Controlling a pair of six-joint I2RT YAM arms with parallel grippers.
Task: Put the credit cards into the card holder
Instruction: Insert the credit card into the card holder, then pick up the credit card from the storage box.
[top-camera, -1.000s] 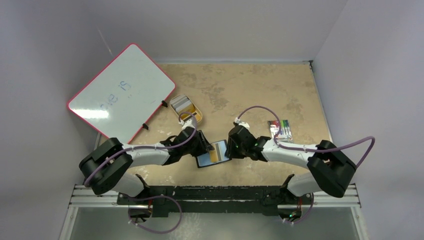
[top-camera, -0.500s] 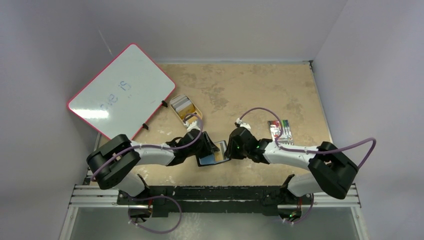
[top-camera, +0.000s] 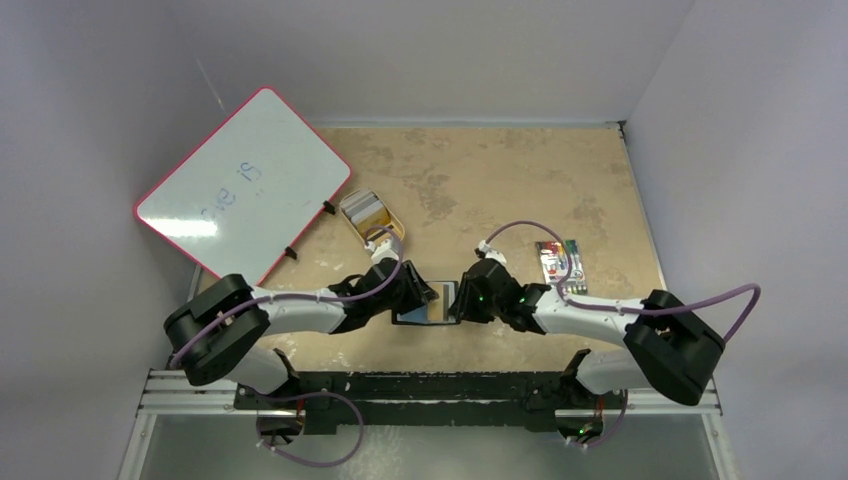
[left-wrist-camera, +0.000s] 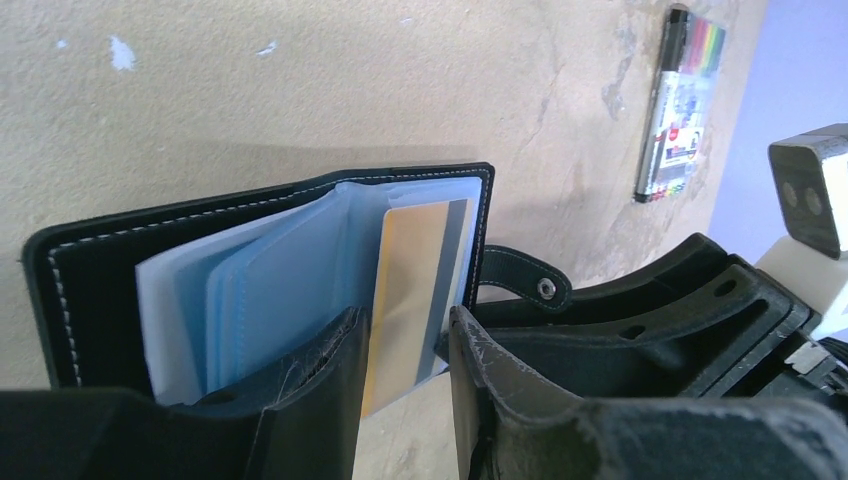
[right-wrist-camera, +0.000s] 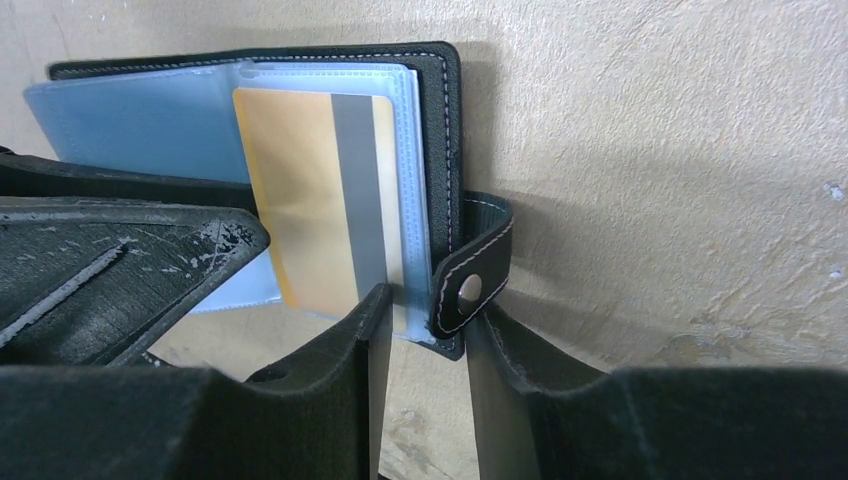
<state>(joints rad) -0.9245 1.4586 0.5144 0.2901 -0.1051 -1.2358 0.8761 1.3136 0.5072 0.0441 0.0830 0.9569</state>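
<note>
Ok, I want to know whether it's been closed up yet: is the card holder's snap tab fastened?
No, the card holder lies open and its snap tab sticks out loose past the cover's edge.

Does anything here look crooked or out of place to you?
Not the gold credit card: it sits about square in the open card holder. One end lies inside the holder's edge, between the fingers of the left end effector.

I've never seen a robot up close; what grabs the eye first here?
The left gripper and right gripper meet in the middle over an open black card holder with blue sleeves, a gold credit card lying among them. Farther back on the left sits a red-rimmed whiteboard.
</note>
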